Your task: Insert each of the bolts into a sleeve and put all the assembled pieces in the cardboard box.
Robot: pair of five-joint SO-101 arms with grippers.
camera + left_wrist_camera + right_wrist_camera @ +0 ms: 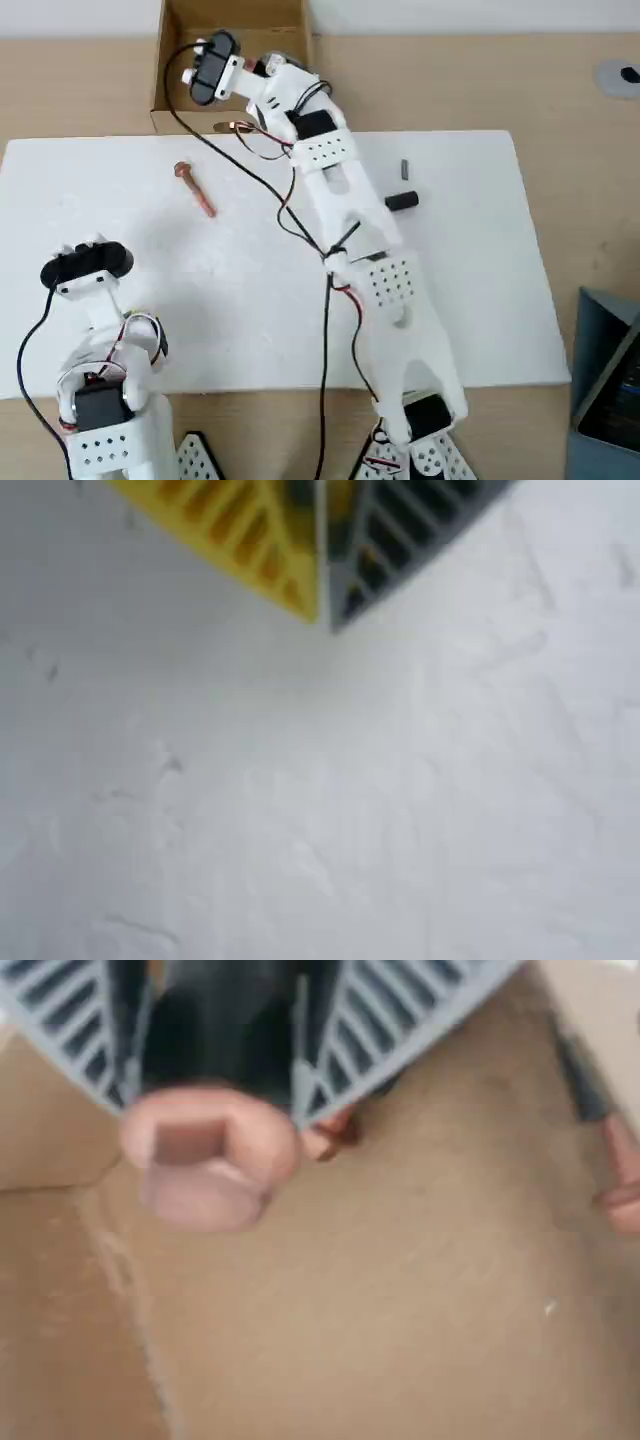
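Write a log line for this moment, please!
right gripper: shut on piece, over box | left gripper: shut, over mat | loose: bolt, sleeve

Wooden table [80, 90], white mat [230, 300] on it, copper bolt [194, 188] and black sleeve [402, 201] on the mat, cardboard box [180, 120] at far edge

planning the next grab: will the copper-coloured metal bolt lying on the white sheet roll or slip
The copper-coloured metal bolt looks rigid, likely dense. Its round shank may roll if nudged sideways, its wider head curving the path. Smooth metal might slip when gripped.
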